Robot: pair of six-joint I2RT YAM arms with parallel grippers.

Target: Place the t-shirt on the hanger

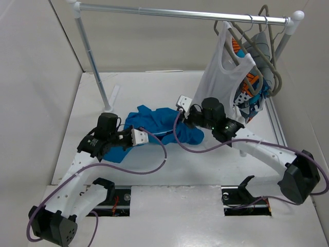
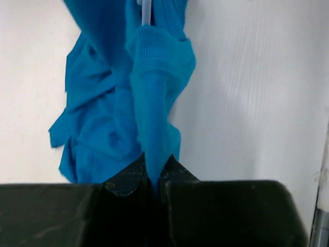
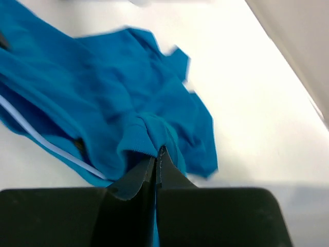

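Note:
The bright blue t-shirt point(image 1: 160, 125) lies crumpled on the white table between my two arms. My left gripper point(image 1: 141, 136) reaches in from the left and is shut on a ribbed fold of the t-shirt point(image 2: 154, 77); the jaws point(image 2: 154, 160) pinch the cloth. My right gripper point(image 1: 186, 110) comes from the right and is shut on another bunched fold point(image 3: 149, 128), with its tips point(image 3: 157, 153) closed tight. The hanger shows only as a thin pale wire running through the fabric point(image 3: 46, 145), and as a short piece at the top of the left wrist view point(image 2: 146, 10).
A clothes rack with a metal rail point(image 1: 180, 11) stands at the back. From its right end hang a white tank top point(image 1: 226, 77), a patterned garment point(image 1: 249, 95) and grey hangers point(image 1: 267, 46). The rack's left post point(image 1: 92, 56) slants down to the table. Walls close in both sides.

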